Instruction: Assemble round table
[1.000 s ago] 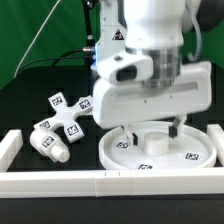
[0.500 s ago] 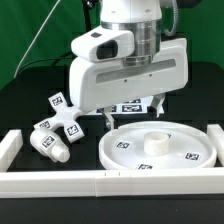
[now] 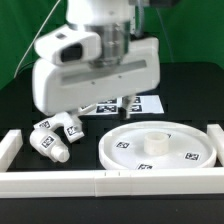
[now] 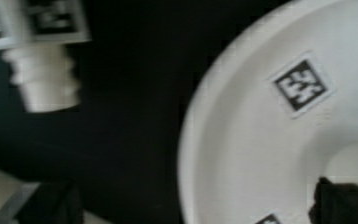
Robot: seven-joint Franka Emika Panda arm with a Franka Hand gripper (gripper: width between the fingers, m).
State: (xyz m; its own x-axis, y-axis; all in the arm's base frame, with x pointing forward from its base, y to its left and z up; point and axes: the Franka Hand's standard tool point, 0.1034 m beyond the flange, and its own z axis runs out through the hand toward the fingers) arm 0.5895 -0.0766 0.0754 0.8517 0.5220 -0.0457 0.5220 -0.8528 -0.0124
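White gripper [image 3: 102, 108]: held above the black table with its jaws spread wide and nothing gripped. In the wrist view, only bare table and disc rim are seen between the dark fingertips [image 4: 48, 205].
Round disc [image 3: 185, 142]: laid flat with the rim up and the hub [image 3: 153, 143] at centre, just inside the rail frame [image 3: 100, 182]. It is apart from the gripper, toward the exterior view's right.
Leg [image 3: 50, 147]: laid on its side near the frame corner, touching or just beside the cross-shaped base [image 3: 66, 124]. Which of the two cannot be told.
Marker board [image 3: 143, 104]: laid flat behind the disc, partly hidden by the gripper.
Step in hand: judged to be an approach to the leg or the base. The disc appears already placed.
Method: the jaws are to be centred over the chosen part and aligned across its narrow width. They are to be lowered clear of the neighbouring part before closure.
Risk: the leg may be rolled if it is touched on one side only.
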